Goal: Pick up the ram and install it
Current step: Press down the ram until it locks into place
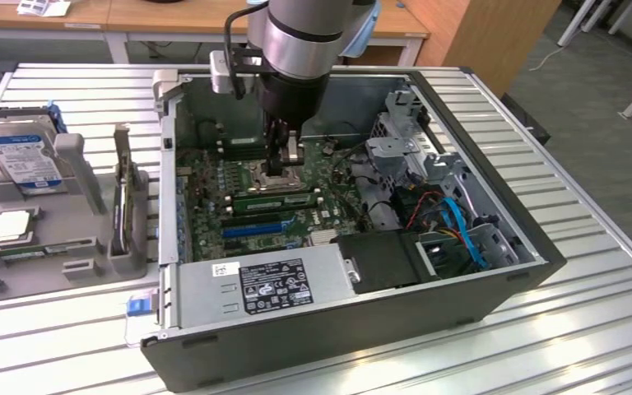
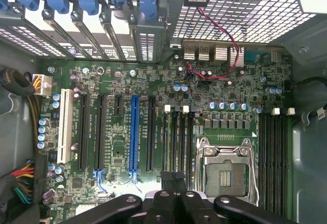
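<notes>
1. The gripper (image 1: pixel 283 177) is seen lowered inside the open computer case (image 1: pixel 294 346), above the motherboard (image 1: pixel 201 197).
2. In the wrist view the gripper (image 2: pixel 173 183) has its two dark fingers (image 2: pixel 166 180) pressed together, with no gap and nothing visibly pinched between them.
3. The ram (image 1: pixel 276 198), a narrow green stick, is seen lying along the memory slots, just at 6 o'clock of the fingertips in the exterior view; whether it is touched cannot be told.
4. The empty processor socket (image 2: pixel 225 170) is seen just beside the fingers.
5. A long blue slot (image 1: pixel 261 226) lies at 6 o'clock of the ram in the exterior view.
6. A hard drive (image 1: pixel 20 156) stands in a grey holder on the slatted table (image 1: pixel 579 329), at 9 o'clock of the case, well apart from it.
</notes>
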`<action>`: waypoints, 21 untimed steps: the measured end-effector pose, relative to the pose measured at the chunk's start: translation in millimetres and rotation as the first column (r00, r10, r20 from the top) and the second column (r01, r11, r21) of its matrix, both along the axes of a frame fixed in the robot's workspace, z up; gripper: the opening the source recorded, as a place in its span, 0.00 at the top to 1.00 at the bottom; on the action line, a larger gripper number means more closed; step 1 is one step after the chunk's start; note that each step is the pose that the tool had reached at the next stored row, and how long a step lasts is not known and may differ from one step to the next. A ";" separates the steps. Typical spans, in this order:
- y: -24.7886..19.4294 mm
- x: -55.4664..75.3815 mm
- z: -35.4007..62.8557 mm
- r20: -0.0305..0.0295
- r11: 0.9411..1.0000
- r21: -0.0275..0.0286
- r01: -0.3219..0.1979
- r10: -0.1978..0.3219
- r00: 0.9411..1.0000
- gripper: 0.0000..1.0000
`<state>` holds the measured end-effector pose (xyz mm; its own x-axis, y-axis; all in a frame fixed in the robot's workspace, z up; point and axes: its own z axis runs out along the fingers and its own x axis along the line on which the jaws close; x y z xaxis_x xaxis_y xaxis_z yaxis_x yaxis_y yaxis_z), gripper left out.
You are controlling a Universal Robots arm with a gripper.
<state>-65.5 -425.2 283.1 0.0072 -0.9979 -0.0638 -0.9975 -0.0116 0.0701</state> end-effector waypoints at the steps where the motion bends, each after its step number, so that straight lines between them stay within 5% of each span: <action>1: 0.0 0.0 0.0 0.000 1.000 0.000 0.000 0.000 1.000 0.89; 4: 0.1 1.7 0.0 0.000 1.000 0.000 0.000 0.000 1.000 0.89; 21: 0.1 70.6 -0.2 0.000 1.000 0.000 -0.011 0.011 1.000 0.89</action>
